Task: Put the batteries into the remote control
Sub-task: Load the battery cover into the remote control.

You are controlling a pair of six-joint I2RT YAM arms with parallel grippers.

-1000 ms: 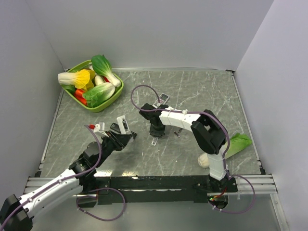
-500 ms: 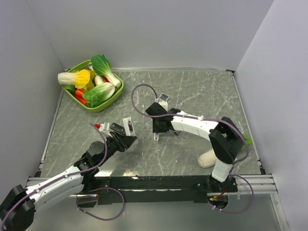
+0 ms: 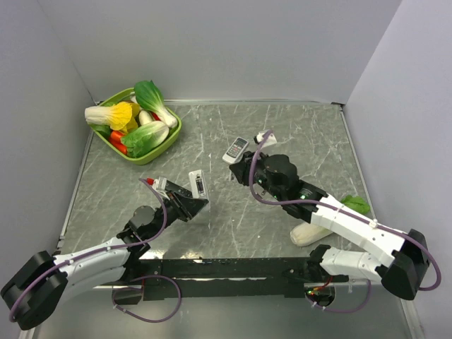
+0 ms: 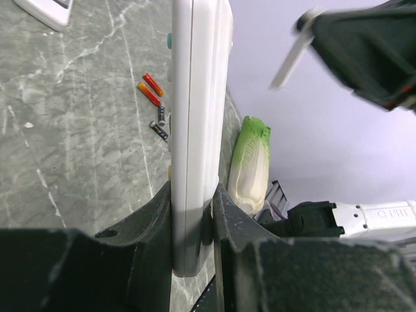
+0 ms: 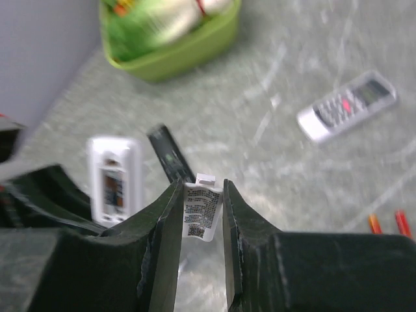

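left fingers (image 4: 156,218) clamp white remote (image 4: 195,123); right fingers (image 5: 162,237) pinch labelled white piece (image 5: 201,211), print unreadable

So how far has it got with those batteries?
Looks nearly done: what seems to be the back cover is off, pinched in the right gripper. In hand: the left gripper grips the white remote by one end. Left: the batteries look to be in the remote, so only refitting the cover remains.

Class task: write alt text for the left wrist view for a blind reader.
The left gripper clamps a slim white plastic remote on edge; beyond it, tiny orange-red and dark batteries lie on the grey marbled table.
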